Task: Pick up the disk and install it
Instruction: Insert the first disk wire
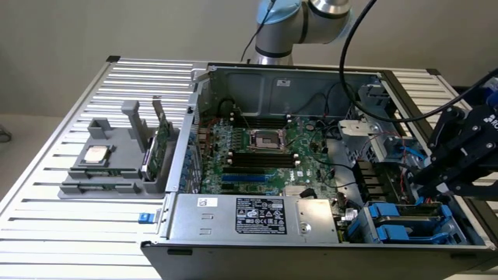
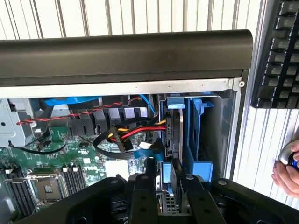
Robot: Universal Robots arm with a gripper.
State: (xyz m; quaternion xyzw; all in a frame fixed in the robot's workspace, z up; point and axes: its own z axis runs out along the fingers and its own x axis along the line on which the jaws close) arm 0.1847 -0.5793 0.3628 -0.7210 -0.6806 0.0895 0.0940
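The disk stands on edge in the wrist view, a thin silver-grey slab with a blue carrier tab at its far end. It sits in the blue drive bay in the corner of the open computer case. My gripper straddles the near end of the disk, a black finger on each side, not yet shut on it. In the exterior view my gripper hangs just above the blue drive bay at the case's front corner, on the exterior view's right.
Red, yellow and black cables run right beside the bay. The motherboard and power supply take up the case. A grey holder with a silver chip and a green card stands at the left. A keyboard and a person's hand lie outside the case.
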